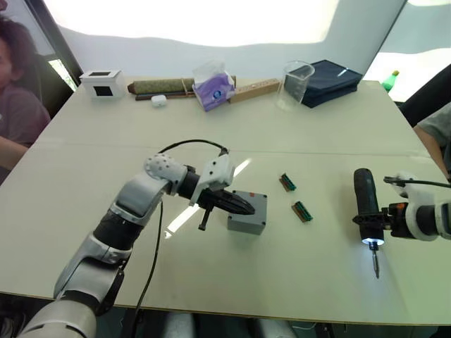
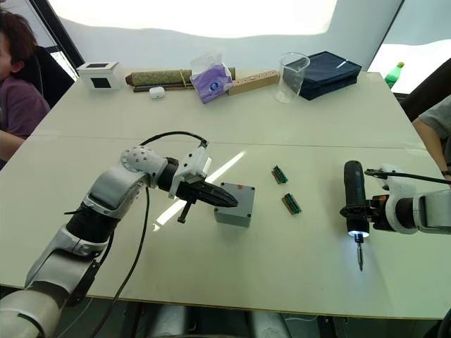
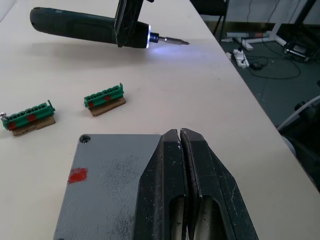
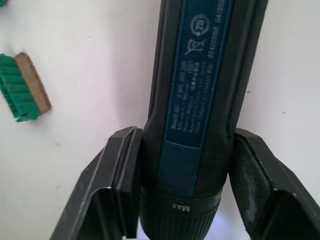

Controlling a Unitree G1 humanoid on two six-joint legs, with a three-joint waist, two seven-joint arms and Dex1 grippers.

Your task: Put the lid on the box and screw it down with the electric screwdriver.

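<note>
The grey box (image 1: pixel 246 213) stands at the table's middle. Its flat top face, with a corner screw hole and a red mark, looks like the lid (image 3: pixel 107 182) seated on it. I cannot make out a seam between them. My left gripper (image 1: pixel 248 208) is shut, and its black fingers (image 3: pixel 170 165) lie across that top face with nothing between them. To the right, my right gripper (image 1: pixel 373 220) is opening around the electric screwdriver (image 1: pixel 366 201). The tool is low over the table, clear of the box, with its tip light on and its bit (image 1: pixel 375 265) pointing at the near edge.
Two green terminal blocks (image 1: pixel 287 182) (image 1: pixel 302 210) lie between box and screwdriver. Along the far edge stand a white cube (image 1: pixel 102 83), a tissue pack (image 1: pixel 213 90), a clear beaker (image 1: pixel 297 84) and a dark blue case (image 1: pixel 331 81). One person (image 1: pixel 15 105) sits at the left and another (image 1: pixel 435 134) at the right.
</note>
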